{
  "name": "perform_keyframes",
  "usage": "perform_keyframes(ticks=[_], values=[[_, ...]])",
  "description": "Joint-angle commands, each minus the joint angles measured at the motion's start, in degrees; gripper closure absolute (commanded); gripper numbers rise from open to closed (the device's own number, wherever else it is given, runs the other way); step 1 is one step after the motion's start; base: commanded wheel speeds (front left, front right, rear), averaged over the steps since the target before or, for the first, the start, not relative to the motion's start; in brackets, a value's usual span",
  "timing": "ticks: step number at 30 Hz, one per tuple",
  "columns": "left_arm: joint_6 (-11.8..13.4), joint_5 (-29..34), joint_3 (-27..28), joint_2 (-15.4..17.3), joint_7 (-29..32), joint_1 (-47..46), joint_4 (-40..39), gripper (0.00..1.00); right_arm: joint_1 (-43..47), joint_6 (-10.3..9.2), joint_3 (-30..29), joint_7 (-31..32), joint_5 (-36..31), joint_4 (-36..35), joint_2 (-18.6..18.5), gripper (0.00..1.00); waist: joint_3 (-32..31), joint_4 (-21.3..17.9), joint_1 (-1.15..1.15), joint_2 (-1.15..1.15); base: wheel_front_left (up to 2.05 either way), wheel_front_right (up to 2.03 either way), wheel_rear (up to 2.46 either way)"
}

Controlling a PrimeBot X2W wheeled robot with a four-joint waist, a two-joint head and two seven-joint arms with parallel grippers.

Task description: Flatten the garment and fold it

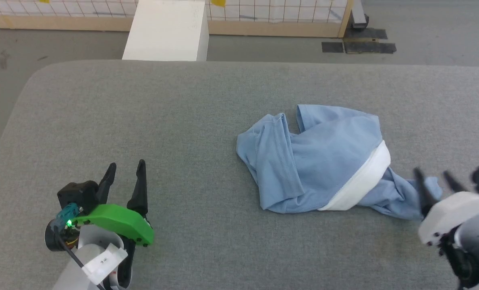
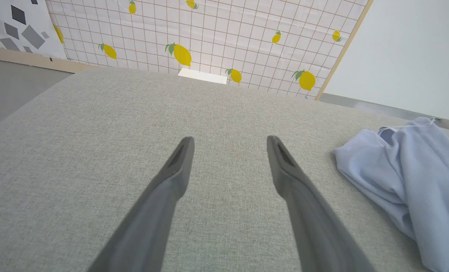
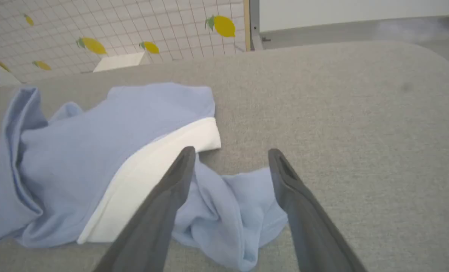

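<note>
The crumpled light blue knit polo shirt (image 1: 324, 157) is soft, matt cloth with a fine jersey surface and stitched hems. Its broad white band (image 1: 364, 181) is a thicker, smoother knit. The grey round-cornered table top (image 1: 142, 112) is covered in coarse woven fabric, matt and faintly flecked. The long dark fingers of the left gripper (image 2: 230, 139) and the right gripper (image 3: 231, 150) look like smooth, matt grey-black plastic. The bright green curved bracket (image 1: 114, 221) on the left wrist is plastic with a dull sheen. The white rectangular box (image 1: 166, 36) is smooth and matt, the pale rail (image 1: 62, 23) beside it is bare wood, and the grey floor (image 1: 5, 52) is smooth.
</note>
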Motion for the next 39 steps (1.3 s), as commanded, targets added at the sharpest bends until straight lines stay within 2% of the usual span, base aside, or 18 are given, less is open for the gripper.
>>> perform_keyframes(ticks=[1,5,11,12,14,15,19,22,25,30,36,37,38,39], values=[[0.23,-0.30,-0.02,0.26,0.12,0.69,-0.06,0.00,-0.52,-0.09,-1.03,-2.93,-0.11,-0.98,0.31,0.00,-0.68,-0.06,0.00,0.00,0.00,0.00,0.00],[0.40,-0.52,-0.23,0.17,0.11,1.46,-0.18,0.00,0.73,-0.09,-5.26,-11.33,-0.31,-1.67,1.05,0.00,-1.84,-0.30,0.00,0.00,0.00,0.00,0.00],[-0.48,-0.94,-1.88,-1.25,1.12,0.27,-0.81,0.00,1.55,-0.09,-6.61,-15.70,0.46,1.80,1.21,0.00,-2.22,-0.65,0.00,0.00,0.00,0.00,0.00],[-1.77,-0.12,-4.86,-2.49,4.05,-3.09,-1.10,0.00,1.17,-0.09,-6.60,-16.07,0.22,2.89,1.22,0.00,-1.92,-0.78,0.00,0.00,0.00,0.00,0.00],[-2.75,0.70,-7.69,-3.67,7.60,-6.33,-0.89,0.00,0.70,-0.09,-6.66,-16.10,-0.04,3.32,1.22,0.00,-1.42,-0.93,0.00,0.00,0.00,0.00,0.00],[-4.40,1.85,-13.02,-5.95,15.73,-11.40,0.51,0.00,-0.03,-0.09,-6.52,-16.04,-0.56,3.87,1.23,0.00,-0.66,-1.41,0.00,0.00,0.00,0.00,0.00],[-6.53,2.63,-19.25,-8.79,26.76,-16.57,2.74,0.00,-0.61,-0.09,-6.26,-15.97,-0.91,4.28,1.23,0.00,0.54,-2.47,0.00,0.00,0.00,0.00,0.00],[-7.33,2.89,-22.71,-9.65,34.51,-18.80,4.59,0.00,-1.12,-0.09,-6.12,-16.17,-0.92,4.68,1.23,0.00,1.54,-3.48,0.00,0.00,0.00,0.00,0.00],[-6.96,3.99,-25.25,-9.48,41.17,-20.72,6.73,0.00,-1.57,-0.09,-6.05,-16.67,-0.64,5.23,1.23,0.00,2.47,-4.50,0.00,0.00,0.00,0.00,0.00],[-5.83,6.06,-27.26,-8.58,46.52,-23.24,10.29,0.00,-2.10,-0.09,-5.59,-17.54,0.08,6.06,1.23,0.00,4.01,-5.81,0.00,0.00,0.00,0.00,0.00],[-6.98,5.82,-28.51,-9.25,48.12,-24.45,14.14,0.00,-2.79,-0.09,-5.04,-18.23,0.74,6.96,1.23,0.00,5.53,-6.40,0.00,0.00,0.00,0.00,0.00],[-7.14,5.62,-28.50,-9.49,47.86,-24.58,14.62,0.82,-2.88,-0.09,-5.00,-18.37,0.73,7.15,1.23,0.00,5.69,-6.38,0.00,0.00,0.00,0.00,0.00],[-7.33,5.29,-28.48,-9.68,47.83,-24.60,15.23,1.00,-2.93,-0.09,-4.87,-18.48,0.76,7.36,1.23,0.00,5.79,-6.31,0.00,0.00,0.00,0.00,0.00],[-7.62,4.84,-28.47,-9.87,47.94,-24.54,15.64,1.00,-2.95,-0.09,-4.74,-18.51,0.75,7.52,1.23,0.00,5.84,-6.24,0.00,0.00,0.00,0.00,0.00]])
